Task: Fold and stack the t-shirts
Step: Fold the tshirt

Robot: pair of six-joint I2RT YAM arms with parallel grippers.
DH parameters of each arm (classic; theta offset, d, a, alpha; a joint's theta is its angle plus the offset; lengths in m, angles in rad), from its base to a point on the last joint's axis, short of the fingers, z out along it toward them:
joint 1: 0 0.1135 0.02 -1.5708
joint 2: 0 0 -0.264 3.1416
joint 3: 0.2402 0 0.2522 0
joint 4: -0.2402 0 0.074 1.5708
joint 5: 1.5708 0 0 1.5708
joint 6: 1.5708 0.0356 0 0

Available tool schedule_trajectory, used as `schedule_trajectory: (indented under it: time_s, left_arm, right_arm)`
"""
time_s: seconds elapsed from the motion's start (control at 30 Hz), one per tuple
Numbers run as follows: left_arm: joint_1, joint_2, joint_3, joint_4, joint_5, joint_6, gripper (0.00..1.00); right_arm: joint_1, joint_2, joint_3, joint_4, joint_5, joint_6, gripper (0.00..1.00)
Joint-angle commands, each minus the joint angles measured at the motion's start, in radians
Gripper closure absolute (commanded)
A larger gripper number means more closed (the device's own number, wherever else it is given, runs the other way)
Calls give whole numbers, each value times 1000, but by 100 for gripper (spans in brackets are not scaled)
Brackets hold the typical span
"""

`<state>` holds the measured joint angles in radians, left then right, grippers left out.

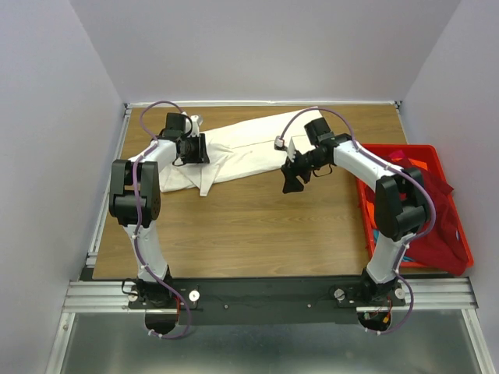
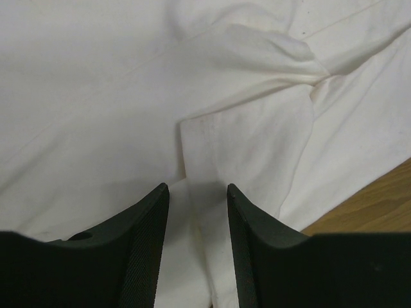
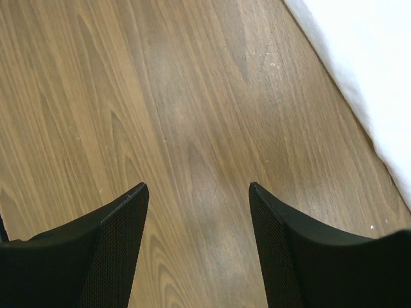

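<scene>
A cream-white t-shirt (image 1: 242, 144) lies spread and creased across the back of the table. My left gripper (image 1: 192, 149) hovers low over its left part. In the left wrist view that gripper (image 2: 197, 187) is open, its jaws either side of a folded edge of the white cloth (image 2: 244, 141). My right gripper (image 1: 292, 181) is just in front of the shirt's right part. In the right wrist view it (image 3: 198, 186) is open and empty over bare wood, with the shirt's edge (image 3: 372, 77) at the upper right. A dark red t-shirt (image 1: 437, 230) hangs over the crate.
A rigid red plastic crate (image 1: 405, 152) stands at the table's right edge. Slivers of teal and orange cloth (image 1: 373, 232) show at its left inner wall. The wooden table (image 1: 257, 234) shows bare wood in front of the white shirt.
</scene>
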<state>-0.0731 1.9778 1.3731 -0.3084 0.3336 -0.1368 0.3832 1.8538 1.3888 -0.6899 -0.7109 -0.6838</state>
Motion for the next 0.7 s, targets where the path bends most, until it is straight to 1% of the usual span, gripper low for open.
schedule_trajectory:
  time_s: [0.0, 0.1, 0.27, 0.43, 0.67]
  left_arm:
    - [1, 10, -16, -28, 15, 25, 51]
    - [1, 15, -19, -31, 31, 26, 54]
    - [1, 9, -19, -26, 74, 22, 67]
    - [1, -4, -8, -20, 82, 25, 68]
    - [1, 32, 20, -24, 99, 20, 68]
  right_arm:
    - [-9, -39, -19, 1, -51, -28, 29]
    - [-15, -44, -20, 1, -59, -30, 29]
    - [-30, -51, -24, 3, -71, -31, 29]
    - [-43, -54, -27, 4, -81, -31, 29]
    - [-53, -61, -30, 4, -88, -33, 29]
